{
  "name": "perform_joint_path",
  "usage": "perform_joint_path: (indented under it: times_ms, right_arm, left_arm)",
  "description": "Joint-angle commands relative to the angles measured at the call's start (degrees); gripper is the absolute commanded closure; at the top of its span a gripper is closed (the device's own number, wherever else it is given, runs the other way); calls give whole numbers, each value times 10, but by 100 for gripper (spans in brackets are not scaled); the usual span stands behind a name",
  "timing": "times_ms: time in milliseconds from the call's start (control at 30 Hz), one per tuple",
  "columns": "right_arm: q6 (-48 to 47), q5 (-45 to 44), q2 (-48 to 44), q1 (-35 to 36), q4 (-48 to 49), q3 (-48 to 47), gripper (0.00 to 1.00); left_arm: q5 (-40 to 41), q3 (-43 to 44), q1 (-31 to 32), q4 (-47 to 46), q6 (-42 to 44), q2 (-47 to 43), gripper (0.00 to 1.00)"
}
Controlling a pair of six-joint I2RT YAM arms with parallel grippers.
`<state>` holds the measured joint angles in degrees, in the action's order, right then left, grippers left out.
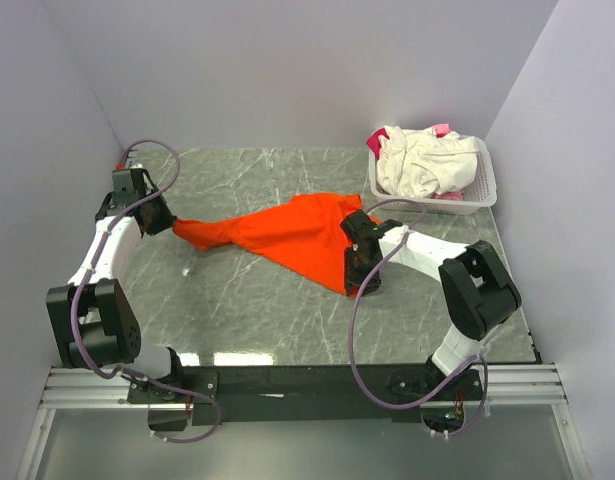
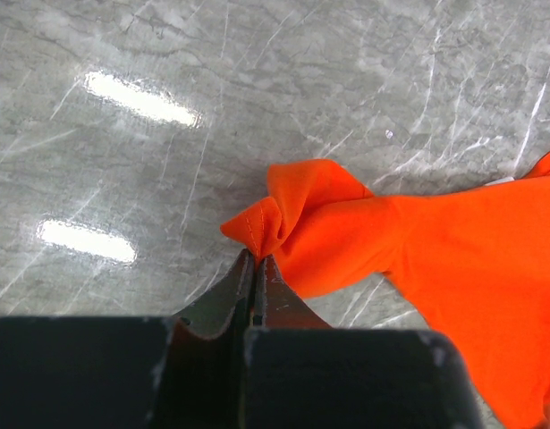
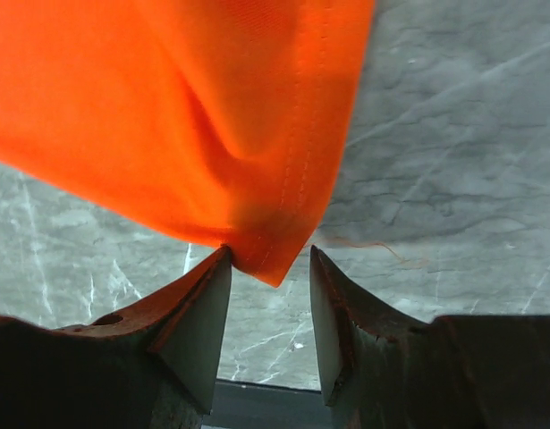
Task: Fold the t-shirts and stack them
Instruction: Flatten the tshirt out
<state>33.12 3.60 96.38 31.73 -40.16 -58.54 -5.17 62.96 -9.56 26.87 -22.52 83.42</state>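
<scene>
The bright orange t-shirt point(image 1: 287, 232) lies stretched across the middle of the grey marble table. My left gripper point(image 1: 159, 222) is shut on its left end; in the left wrist view the jaws point(image 2: 255, 259) pinch a bunched corner of the orange cloth point(image 2: 328, 232). My right gripper point(image 1: 362, 272) is open at the shirt's near right corner; in the right wrist view the orange hem corner point(image 3: 266, 259) hangs between the open fingertips point(image 3: 270, 255), touching the left one. Cream-white point(image 1: 417, 160) and pink point(image 1: 373, 146) t-shirts are piled in the basket.
A white slatted plastic basket point(image 1: 479, 192) stands at the back right of the table. Grey walls close in the left, back and right sides. The black mounting rail point(image 1: 307, 380) runs along the near edge.
</scene>
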Motion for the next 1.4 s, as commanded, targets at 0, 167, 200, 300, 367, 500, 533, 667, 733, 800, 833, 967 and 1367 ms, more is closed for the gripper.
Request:
perform_joint_path:
  times_ms: [0,167,200,300,367,500,533,667,733,800,833,967,1367]
  right_arm:
    - [22,-35,-22,2,-7,6,52]
    - [16,-14,-8,3,13,11,53]
    - [14,-11,-6,4,13,10,54]
    - [11,3,2,5,19,17,58]
    - [9,10,7,4,30,28,64]
    - [0,30,6,4,33,26,100]
    - [-2,33,2,5,30,21,100]
    - [-31,32,-2,1,-14,-58,100]
    - [-46,21,1,-3,-39,-102,100]
    - [-62,16,4,-13,-74,-168,100]
    - [-70,14,4,-19,-93,-190,100]
    - [-72,13,2,-49,-125,-305,100]
    - [-103,5,74,-129,-219,-699,100]
  left_arm:
    - [-8,-5,-2,-13,12,-23,100]
    - [-8,-2,-2,-11,13,-23,100]
    - [-7,-2,-2,-10,13,-24,100]
    - [-6,-3,-3,-11,13,-24,100]
    - [-9,-2,-3,-10,12,-22,100]
    - [-9,8,-3,-2,6,-10,100]
    - [-10,13,-2,2,3,-8,100]
    - [-15,49,-2,-7,-33,-3,100]
    - [-28,63,-3,-15,-51,3,100]
    - [-34,85,-2,-25,-74,14,100]
    - [-38,93,-2,-27,-87,18,100]
    - [-35,143,-2,-31,-107,31,100]
    - [-19,350,-3,-32,-135,58,100]
